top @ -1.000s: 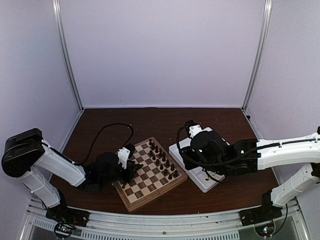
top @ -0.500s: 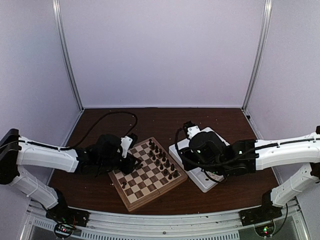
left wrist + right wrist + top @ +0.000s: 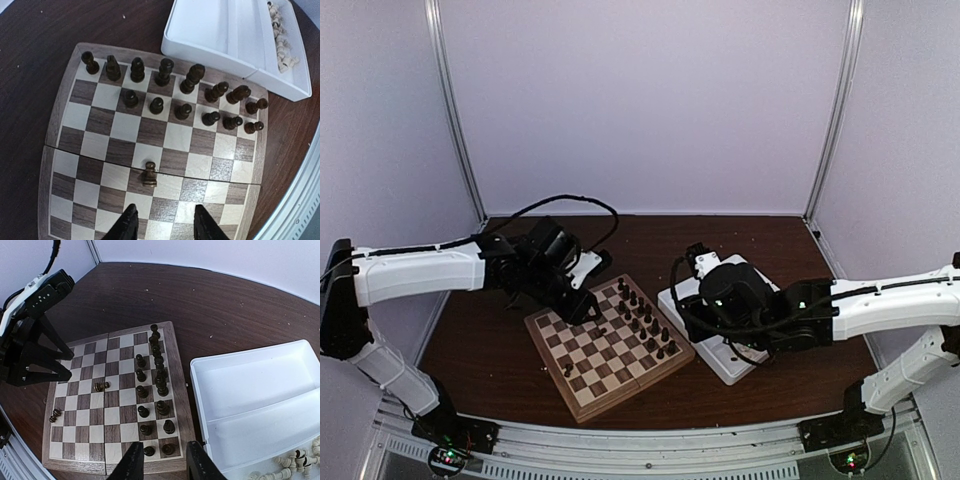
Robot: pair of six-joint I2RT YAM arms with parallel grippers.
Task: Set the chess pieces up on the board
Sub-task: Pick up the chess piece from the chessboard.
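The board point(image 3: 582, 408) lies at the table's middle, turned diagonally. Two rows of dark chess pieces point(image 3: 642, 315) stand along its side nearest the tray; they also show in the left wrist view point(image 3: 175, 95) and the right wrist view point(image 3: 155, 385). One dark pawn point(image 3: 101, 386) lies on its side by the fold seam, and another point(image 3: 55, 415) lies near the opposite edge. My left gripper point(image 3: 167, 222) is open and empty above the board, short of the seam pawn point(image 3: 149, 174). My right gripper point(image 3: 165, 462) is open and empty over the board's edge next to the tray.
A white two-compartment tray point(image 3: 720, 362) sits right of the board, with cream pieces point(image 3: 282, 30) heaped in one end point(image 3: 295, 460). The left arm's black cable point(image 3: 550, 203) loops over the table behind the board. White walls close in the table.
My left arm has swung from the board's near-left side up to its far-left corner, uncovering the left part of the board. The right arm has hardly moved.
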